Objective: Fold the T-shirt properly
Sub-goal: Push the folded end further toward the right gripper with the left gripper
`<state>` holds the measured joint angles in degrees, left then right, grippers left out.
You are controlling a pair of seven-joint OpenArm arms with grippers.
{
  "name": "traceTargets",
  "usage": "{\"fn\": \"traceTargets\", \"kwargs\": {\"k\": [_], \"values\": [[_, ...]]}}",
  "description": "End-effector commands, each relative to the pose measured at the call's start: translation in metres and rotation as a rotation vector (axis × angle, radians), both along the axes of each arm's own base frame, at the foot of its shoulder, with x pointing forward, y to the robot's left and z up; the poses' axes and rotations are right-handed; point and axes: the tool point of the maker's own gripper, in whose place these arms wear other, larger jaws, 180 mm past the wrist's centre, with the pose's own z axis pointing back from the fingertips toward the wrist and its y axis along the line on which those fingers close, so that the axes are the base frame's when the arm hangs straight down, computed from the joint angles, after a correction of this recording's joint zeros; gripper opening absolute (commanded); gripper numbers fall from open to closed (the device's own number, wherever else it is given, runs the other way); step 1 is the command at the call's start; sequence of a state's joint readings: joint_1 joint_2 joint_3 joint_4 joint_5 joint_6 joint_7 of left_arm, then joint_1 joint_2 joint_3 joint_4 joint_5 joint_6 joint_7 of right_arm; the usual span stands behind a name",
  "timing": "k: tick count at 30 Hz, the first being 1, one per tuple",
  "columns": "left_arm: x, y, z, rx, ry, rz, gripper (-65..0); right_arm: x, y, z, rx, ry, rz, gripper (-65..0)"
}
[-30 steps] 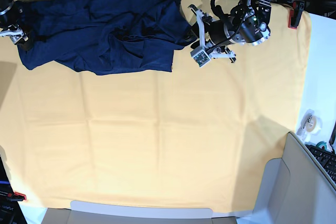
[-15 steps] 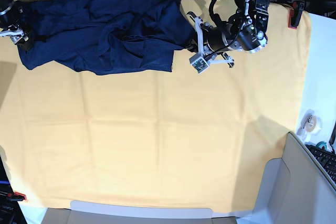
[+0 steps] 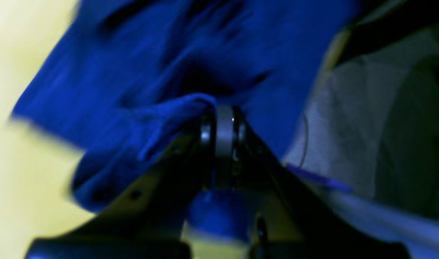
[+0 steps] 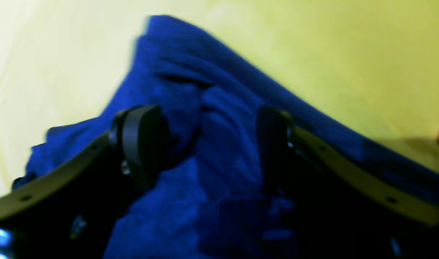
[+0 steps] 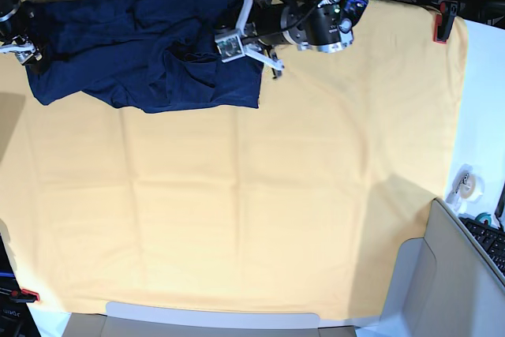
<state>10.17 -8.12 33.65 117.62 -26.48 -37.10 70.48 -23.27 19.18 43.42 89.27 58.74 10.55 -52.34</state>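
Note:
The navy T-shirt lies crumpled along the far left of the yellow-orange cloth. My left gripper hovers over the shirt's right part, shut on a pinched fold of the blue fabric; in the left wrist view the fingertips press together. My right gripper is at the shirt's left end. Its jaws are open, and its fingers stand on either side of a ridge of the T-shirt.
Red clamps hold the cloth at the far right corner and the near left corner. A tape roll, a keyboard and a grey box sit at the right. Cables run along the back edge.
My left gripper has shut on the shirt's right edge and swung left over the shirt, taking that edge with it. The right arm has not moved.

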Motion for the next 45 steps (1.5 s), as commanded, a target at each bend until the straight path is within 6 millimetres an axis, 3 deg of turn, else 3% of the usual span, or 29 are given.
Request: {"fn": "traceTargets", "kwargs": {"k": [1, 8, 16, 22, 28, 31, 36, 40, 41, 45], "values": [[-0.007, -0.012, 0.011, -0.044, -0.014, -0.038, -64.9, 0.009, -0.007, 0.012, -0.025, -0.037, 0.01, -24.8], [-0.009, -0.022, 0.016, -0.05, -0.041, -0.092, -64.9, 0.005, -0.008, 0.005, -0.008, -0.024, -0.004, -24.8], [-0.038, -0.05, 0.026, -0.037, -0.139, -0.351, -64.9, 0.01, -0.008, 0.006, -0.006, -0.036, -0.006, -24.8], [-0.05, -0.062, 0.033, -0.083, -0.173, -0.435, -64.4, 0.012, -0.008, 0.008, -0.006, -0.042, -0.006, -24.8], [-0.051, -0.065, 0.035, -0.093, -0.181, -0.446, -52.4, 0.013, -0.008, 0.008, -0.006, -0.044, -0.006, -24.8], [-0.05, -0.065, 0.036, -0.095, -0.182, -0.442, -50.7, 0.013, -0.008, 0.008, -0.006, -0.044, -0.006, -24.8], [-0.008, -0.048, 0.04, -0.081, -0.211, -0.303, -52.0, 0.013, -0.008, 0.008, -0.004, -0.044, -0.007, -24.8], [0.042, -0.017, 0.043, -0.038, -0.244, -0.128, -65.0, 0.012, -0.007, 0.007, -0.002, -0.044, -0.008, -24.8], [0.051, -0.007, 0.042, -0.021, -0.239, -0.084, -65.0, 0.012, -0.004, 0.005, 0.007, -0.044, -0.012, -24.8], [0.067, 0.026, 0.03, 0.035, -0.216, 0.02, -64.9, 0.01, 0.0, 0.001, 0.022, -0.044, -0.019, -24.8]]}}
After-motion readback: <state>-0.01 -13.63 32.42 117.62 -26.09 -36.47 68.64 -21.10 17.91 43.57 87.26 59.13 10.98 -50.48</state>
